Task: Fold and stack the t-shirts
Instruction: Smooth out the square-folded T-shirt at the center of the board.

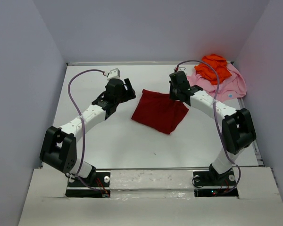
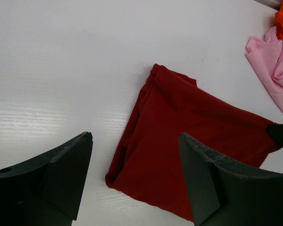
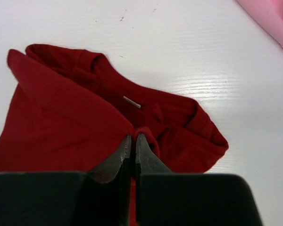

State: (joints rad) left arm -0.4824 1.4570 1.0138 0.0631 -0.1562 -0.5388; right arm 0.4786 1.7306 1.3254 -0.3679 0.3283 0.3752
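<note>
Dark red t-shirt, one item, spread ahead of and beneath my right pincer, whose closed tips pinch a fold of its far edge: best lifted low, drawn across evenly; left pincer gaping, empty.

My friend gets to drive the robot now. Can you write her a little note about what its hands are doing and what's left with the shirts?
Left gripper: open, empty, by the left edge of the red shirt.
Right gripper: shut on a fold of the red shirt, at its far right side.
Red shirt: middle of the table, partly folded, rumpled.
Orange shirt: crumpled on the pink shirt in the far right corner; neither is folded.
Done: nothing stacked yet.
To do: finish folding red, fold the other two, stack all three.
</note>
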